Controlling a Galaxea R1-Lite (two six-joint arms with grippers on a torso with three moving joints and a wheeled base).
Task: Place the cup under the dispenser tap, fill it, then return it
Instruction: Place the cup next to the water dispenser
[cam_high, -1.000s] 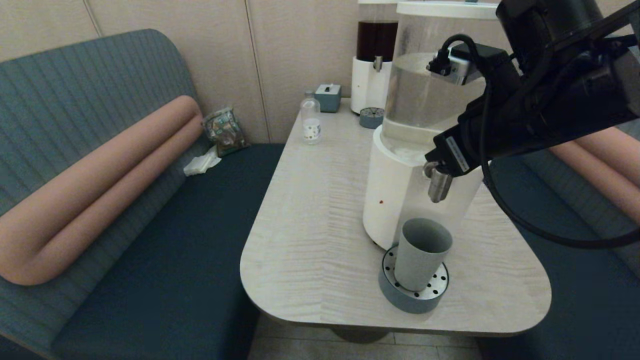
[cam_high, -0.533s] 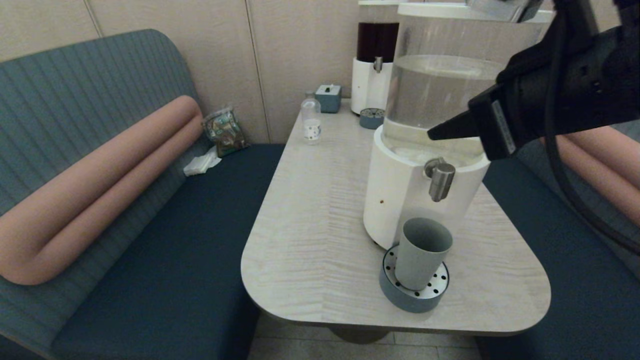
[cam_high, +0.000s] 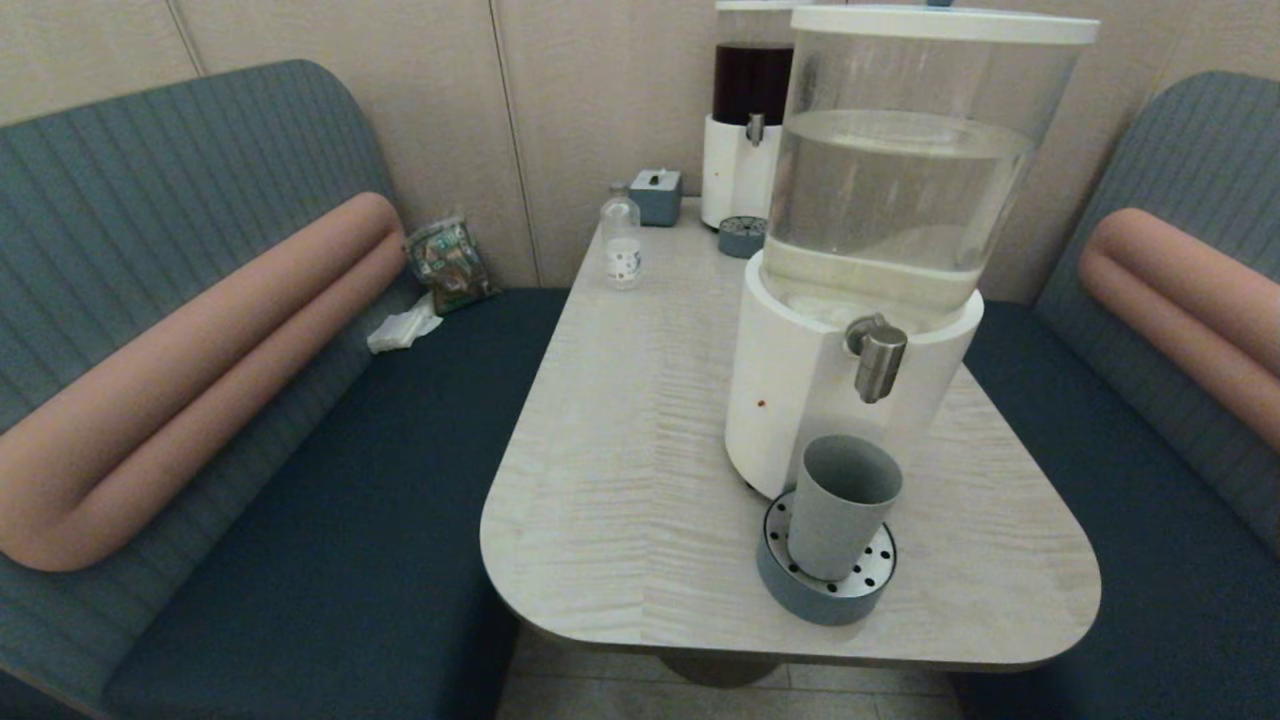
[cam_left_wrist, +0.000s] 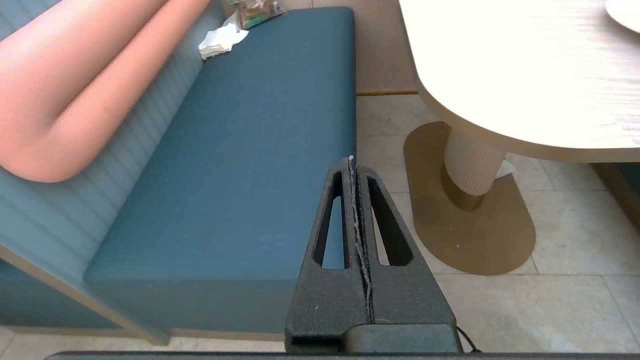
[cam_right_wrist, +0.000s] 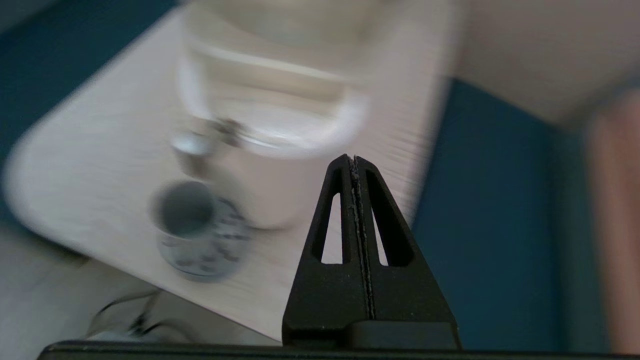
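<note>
The grey-blue cup (cam_high: 838, 518) stands upright on the round perforated drip tray (cam_high: 826, 582), right below the brushed-steel dispenser tap (cam_high: 878, 358) of the big clear-tank dispenser (cam_high: 890, 190). In the right wrist view the cup (cam_right_wrist: 184, 208) and the tap (cam_right_wrist: 192, 145) show from above, blurred. My right gripper (cam_right_wrist: 354, 159) is shut on nothing, raised above the table's right side and out of the head view. My left gripper (cam_left_wrist: 351, 160) is shut and empty, low beside the bench seat, away from the table.
The table (cam_high: 640, 420) also carries a small clear bottle (cam_high: 621, 240), a grey box (cam_high: 656, 194) and the dark-liquid dispenser (cam_high: 745, 120) with its own drip tray at the back. Blue benches (cam_high: 330, 500) flank the table; a wrapper and tissue lie on the left one.
My right arm, which stood at the tap a second ago, has lifted up and back out of the head view. The cup stays on the drip tray.
</note>
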